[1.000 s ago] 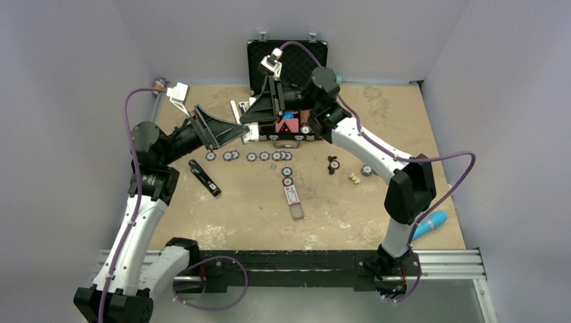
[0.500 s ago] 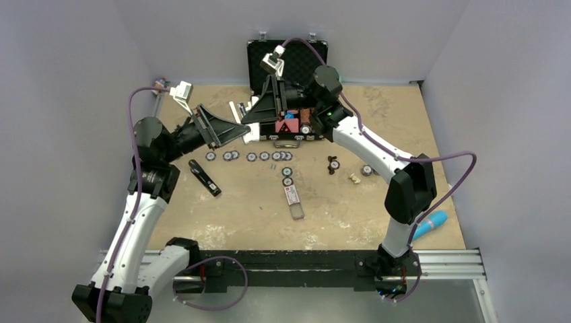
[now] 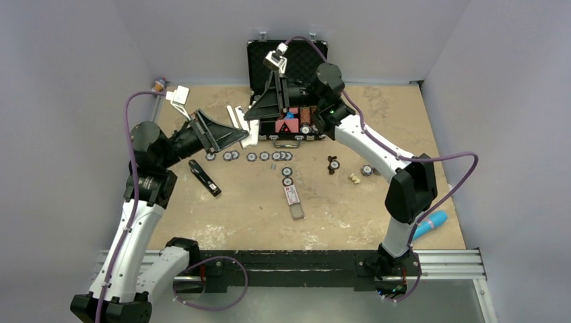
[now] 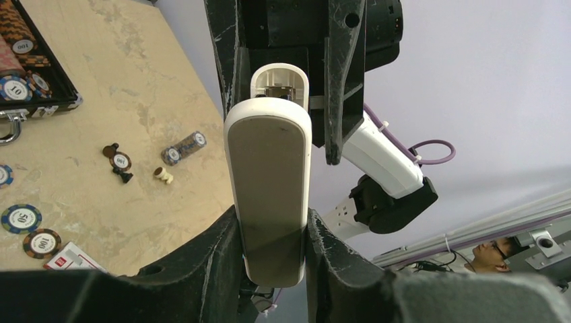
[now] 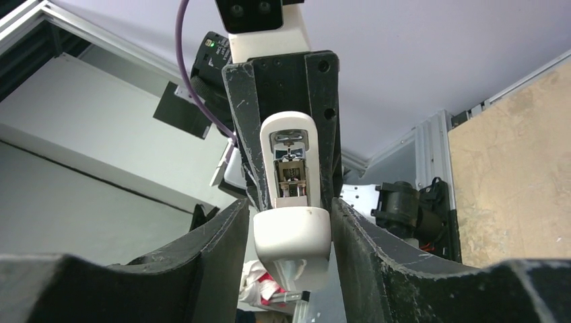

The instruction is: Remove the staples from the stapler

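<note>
1. Stapler (image 3: pixel 204 177): slim and black, it lies flat and slanted on the bench (image 3: pixel 377 121), just beside the left arm's elbow. Neither claw touches it.
2. Left claw (image 4: pixel 273 219) is clenched on a white bar (image 4: pixel 268 175), with its fingers pressed against both long sides of the rounded oblong.
3. Right claw (image 5: pixel 288 212) brackets the bar's far end from the opposite side. A sliver of gap seems to show beside one finger, so I cannot tell whether it grips.
4. Around them, a row of poker chips (image 3: pixel 250 157) lies in front of an open black case (image 3: pixel 303 57). A red-and-white card box (image 3: pixel 291 196) sits nearer the bases, and a blue object (image 3: pixel 431 224) lies at the bench's right edge.
5. In the top view the two claws meet above the bench in front of the case and leave most of the bar in sight. Both wrist views show silvery metal parts inside the bar's open end. The left wrist view shows its plain pale face.
</note>
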Robot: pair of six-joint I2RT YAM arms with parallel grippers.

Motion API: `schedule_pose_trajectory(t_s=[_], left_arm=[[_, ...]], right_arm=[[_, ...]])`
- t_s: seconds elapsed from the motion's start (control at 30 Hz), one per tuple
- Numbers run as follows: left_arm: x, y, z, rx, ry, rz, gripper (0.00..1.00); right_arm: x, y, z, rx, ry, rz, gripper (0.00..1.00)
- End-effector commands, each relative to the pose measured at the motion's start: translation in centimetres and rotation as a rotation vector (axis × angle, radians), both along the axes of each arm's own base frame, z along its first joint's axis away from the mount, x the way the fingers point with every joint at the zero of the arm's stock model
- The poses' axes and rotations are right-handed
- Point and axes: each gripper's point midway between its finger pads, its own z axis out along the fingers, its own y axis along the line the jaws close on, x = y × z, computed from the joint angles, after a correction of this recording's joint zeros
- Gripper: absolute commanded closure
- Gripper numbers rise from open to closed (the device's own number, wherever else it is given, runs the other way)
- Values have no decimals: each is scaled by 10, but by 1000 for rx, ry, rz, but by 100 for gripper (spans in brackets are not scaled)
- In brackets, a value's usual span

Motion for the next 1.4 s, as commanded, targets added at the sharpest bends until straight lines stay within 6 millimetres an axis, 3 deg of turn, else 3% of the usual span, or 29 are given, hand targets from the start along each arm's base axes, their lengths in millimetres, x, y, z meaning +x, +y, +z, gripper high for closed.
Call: schedule_pose_trajectory(t_s=[0.0, 0.33, 0.5, 0.7, 1.07, 1.37], left_arm=[[-9, 3, 12, 17, -63, 21, 100], [-10, 11, -24, 62, 41, 81, 100], [-11, 14, -50, 93, 121, 107, 100], [-8, 18, -103, 135, 265, 131, 100], [0, 17, -208, 207, 544, 127, 100], [15, 6, -248, 251, 669, 31, 100]], right_arm=[[-4, -17, 22, 32, -45, -33, 47], [11, -27, -9, -47, -28, -99, 46], [41, -39, -44, -189, -39, -222, 46], [60, -54, -97, -369, -58, -315, 46], [65, -65, -164, -562, -42, -346, 47], [80, -55, -202, -704, -78, -385, 62]])
